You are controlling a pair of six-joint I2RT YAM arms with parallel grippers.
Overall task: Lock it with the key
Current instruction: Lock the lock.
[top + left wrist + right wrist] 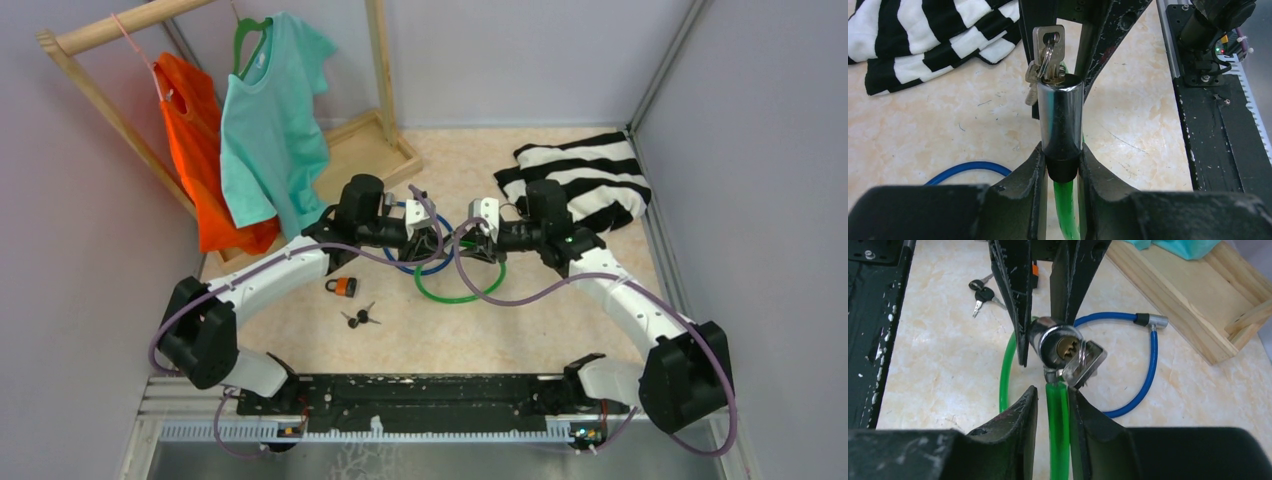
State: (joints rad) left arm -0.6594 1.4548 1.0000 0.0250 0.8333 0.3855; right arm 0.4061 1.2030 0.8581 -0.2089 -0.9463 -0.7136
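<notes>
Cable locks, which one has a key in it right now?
The green cable lock: a key sits in its chrome cylinder. The blue cable lock lies on the table, held by nothing.

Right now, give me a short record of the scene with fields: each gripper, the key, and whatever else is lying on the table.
left gripper: shut on the lock cylinder, at its black collar
right gripper: fingers either side of the green cable; grip unclear
key: inserted in the cylinder's end, more keys on its ring
blue cable lock: lying on the table, untouched
orange padlock: on the table, near the left arm
black-headed keys: beside the padlock
striped cloth: far right corner
</notes>
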